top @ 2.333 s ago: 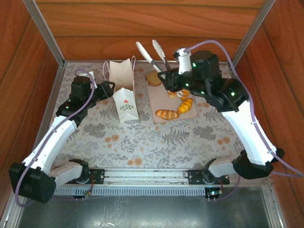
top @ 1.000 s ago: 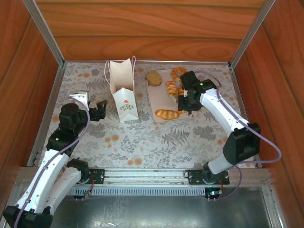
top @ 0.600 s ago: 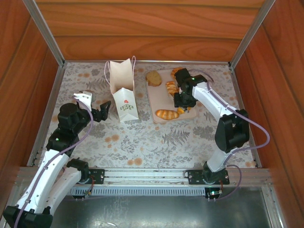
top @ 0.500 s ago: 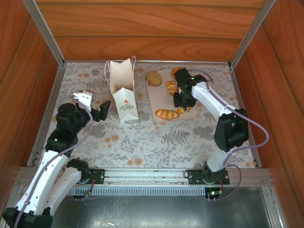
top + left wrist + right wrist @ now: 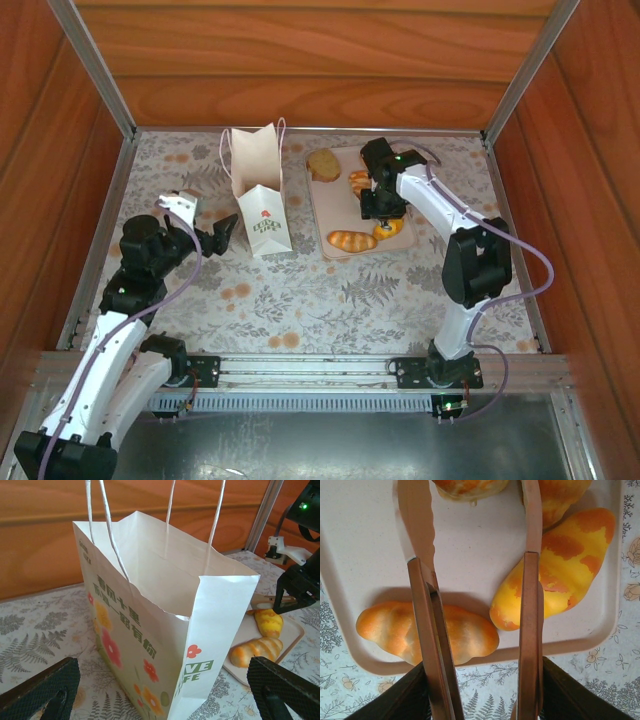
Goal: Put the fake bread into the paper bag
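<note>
Right jaws: I am clamping them on the tongs (image 5: 422, 595); the two blades are standing apart.
Fake bread (image 5: 352, 240): lying on the tray (image 5: 470, 555), just ahead of my right jaws.
Striped roll (image 5: 427, 632): lying crosswise beneath the left blade.
Oval loaf (image 5: 560, 570): slanting away beneath the right blade.
Left jaws: I am holding them apart, gripping nothing.
Paper bag (image 5: 150, 595): standing upright, mouth open, straight ahead of my left jaws.
Nearer arm: the right.
Hidden: blade tips and further pastries are running off the frame edge; I cannot tell the blades' height above the bread.
</note>
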{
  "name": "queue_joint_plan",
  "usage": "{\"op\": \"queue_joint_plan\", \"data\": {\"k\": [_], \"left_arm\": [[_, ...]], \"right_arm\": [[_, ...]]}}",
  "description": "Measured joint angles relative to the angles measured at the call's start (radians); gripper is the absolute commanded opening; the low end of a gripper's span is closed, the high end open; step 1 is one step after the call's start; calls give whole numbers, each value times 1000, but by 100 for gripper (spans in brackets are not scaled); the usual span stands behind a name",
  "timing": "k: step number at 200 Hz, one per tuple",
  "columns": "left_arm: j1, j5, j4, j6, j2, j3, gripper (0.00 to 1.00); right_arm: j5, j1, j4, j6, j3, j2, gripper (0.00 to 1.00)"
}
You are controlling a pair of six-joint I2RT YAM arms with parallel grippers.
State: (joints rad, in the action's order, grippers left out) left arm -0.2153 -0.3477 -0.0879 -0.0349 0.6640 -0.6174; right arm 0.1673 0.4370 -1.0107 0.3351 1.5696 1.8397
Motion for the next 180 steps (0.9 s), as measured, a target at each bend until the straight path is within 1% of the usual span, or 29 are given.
{"op": "queue_joint_plan", "data": {"k": [80,180], "left_arm": [[13,-24,12,-10,0,0,91],[26,-35,14,-14,5,0,91]], "right_arm": [[-2,0,2,0,16,32,53],[-18,0,18,-1,19,32,53]]}}
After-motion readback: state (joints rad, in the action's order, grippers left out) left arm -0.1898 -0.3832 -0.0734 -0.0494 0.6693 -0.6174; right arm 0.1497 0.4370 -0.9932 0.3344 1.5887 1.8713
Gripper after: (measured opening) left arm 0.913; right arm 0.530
